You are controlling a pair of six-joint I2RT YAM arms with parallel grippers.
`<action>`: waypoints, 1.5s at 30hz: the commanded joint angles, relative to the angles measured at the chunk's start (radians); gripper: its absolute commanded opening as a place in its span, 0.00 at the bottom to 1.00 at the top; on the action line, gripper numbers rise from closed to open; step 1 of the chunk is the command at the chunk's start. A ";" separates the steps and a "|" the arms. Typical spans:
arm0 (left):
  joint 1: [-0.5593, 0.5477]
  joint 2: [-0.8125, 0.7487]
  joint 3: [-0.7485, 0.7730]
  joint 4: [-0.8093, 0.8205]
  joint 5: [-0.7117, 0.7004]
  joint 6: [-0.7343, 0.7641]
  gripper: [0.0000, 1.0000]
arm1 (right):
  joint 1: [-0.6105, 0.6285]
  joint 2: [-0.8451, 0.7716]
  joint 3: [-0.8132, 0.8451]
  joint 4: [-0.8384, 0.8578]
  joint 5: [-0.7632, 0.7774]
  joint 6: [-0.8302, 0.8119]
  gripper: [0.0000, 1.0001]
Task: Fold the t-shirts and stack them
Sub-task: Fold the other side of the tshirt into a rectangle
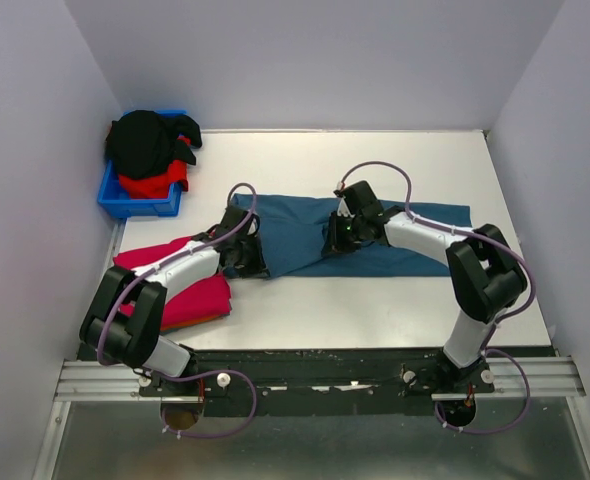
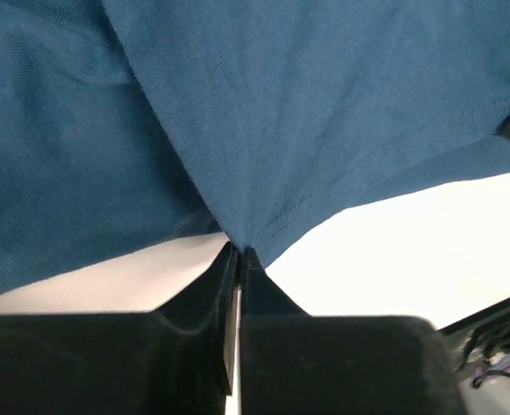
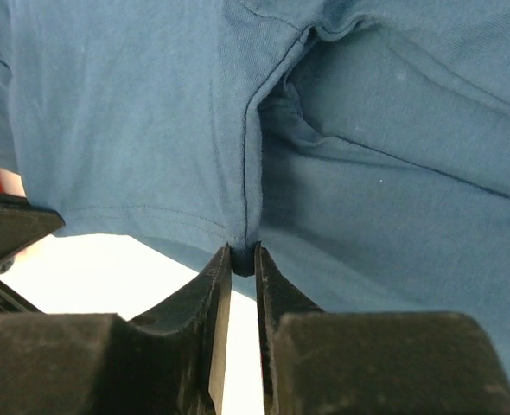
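Teal-blue t-shirt [image 1: 295,225] held at near hem
Left gripper [image 2: 238,249] and right gripper [image 3: 243,252] jaws clamp it; bare surface [image 1: 375,310] at 6 o'clock

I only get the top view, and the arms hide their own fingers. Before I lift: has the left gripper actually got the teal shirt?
Observer: Yes. The left wrist view shows the left gripper shut on the teal shirt, right at its stitched hem.
Operator: And the right one?
Observer: The right gripper is shut on the shirt too, pinching a bunched fold where a seam runs down to the fingertips.
Operator: Anything else caught in either?
Observer: No. Only teal cloth shows between the fingers, with bare white table below.
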 commanded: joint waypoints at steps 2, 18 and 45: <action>-0.006 -0.020 -0.049 0.031 -0.001 0.007 0.35 | -0.005 0.017 0.019 -0.023 0.040 -0.014 0.37; -0.005 -0.234 0.034 -0.001 -0.338 -0.042 0.00 | -0.005 -0.265 -0.141 -0.012 0.368 0.018 0.01; 0.009 0.559 0.527 -0.013 -0.372 -0.228 0.00 | -0.289 -0.200 -0.279 -0.224 0.505 0.291 0.01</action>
